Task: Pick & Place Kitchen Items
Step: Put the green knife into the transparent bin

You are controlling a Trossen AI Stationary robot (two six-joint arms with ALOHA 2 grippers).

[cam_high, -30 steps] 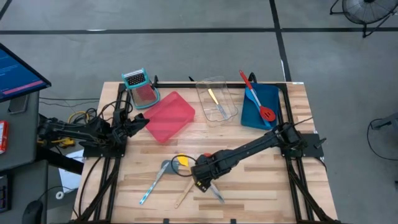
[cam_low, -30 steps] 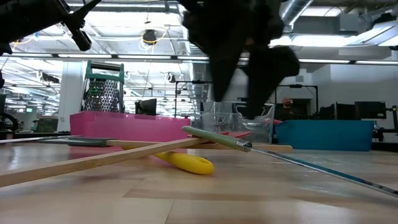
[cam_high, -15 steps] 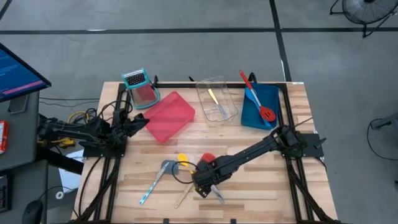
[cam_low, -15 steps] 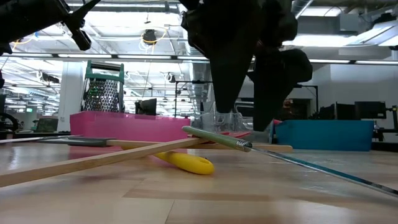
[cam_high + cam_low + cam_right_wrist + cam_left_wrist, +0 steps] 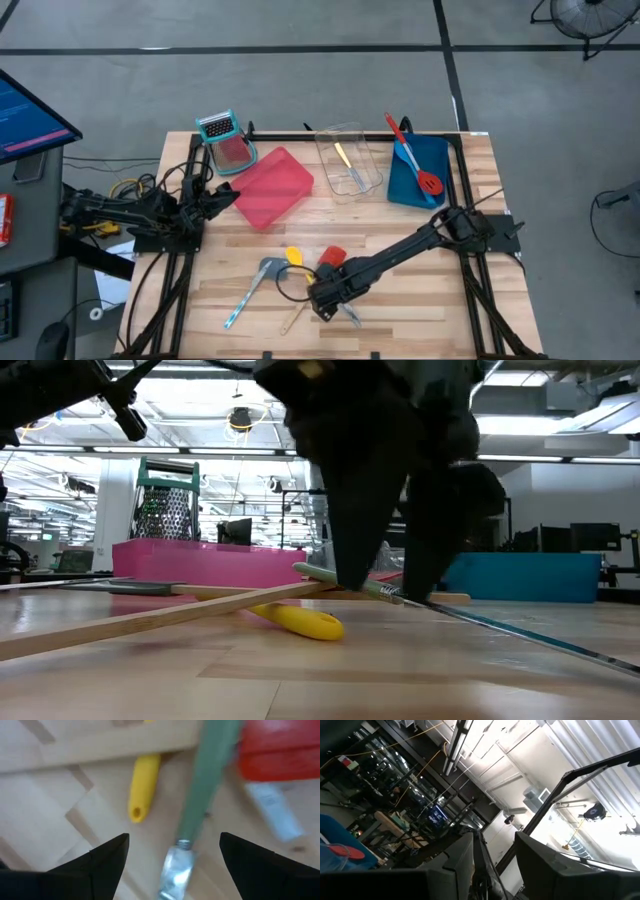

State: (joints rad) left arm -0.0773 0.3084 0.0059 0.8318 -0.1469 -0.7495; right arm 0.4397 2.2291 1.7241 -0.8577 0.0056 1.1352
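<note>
- Right gripper [image 5: 385, 592] is lowered to the table near the front edge, with its two fingers spread wide and one on each side of the green-handled knife [image 5: 206, 785]. Nothing is clamped between them.
- In the right wrist view, the green handle runs up between the two dark fingertips [image 5: 107, 855], and the metal collar where the blade begins lies midway between them.
- In the low view, the green-handled knife rests tilted across the wooden handle [image 5: 150, 615] of the red spatula, with its blade running down to the table on the picture's right.
- Yellow spoon [image 5: 293, 257] lies just beside the right gripper, on the wooden table [image 5: 420, 290]. Its yellow handle end shows under the wooden handle in the low view.
- Red spatula head [image 5: 332, 257] lies next to the yellow spoon, touching or nearly touching the right arm; which one cannot be told.
- Grey-teal spatula [image 5: 250, 290] lies apart from the gripper, toward the left front of the table.
- Left gripper [image 5: 222, 197] waits at the left edge of the table, near the pink tray [image 5: 272, 186]. Its fingers stand partly apart and hold nothing.
- Box grater [image 5: 225, 140] stands at the back left, touching the pink tray's far corner.
- Clear tray [image 5: 350, 160] at the back centre holds slim utensils; their types cannot be told.
- Blue tray [image 5: 415, 170] at the back right holds a red spoon [image 5: 414, 158] and a blue spatula [image 5: 408, 158].
</note>
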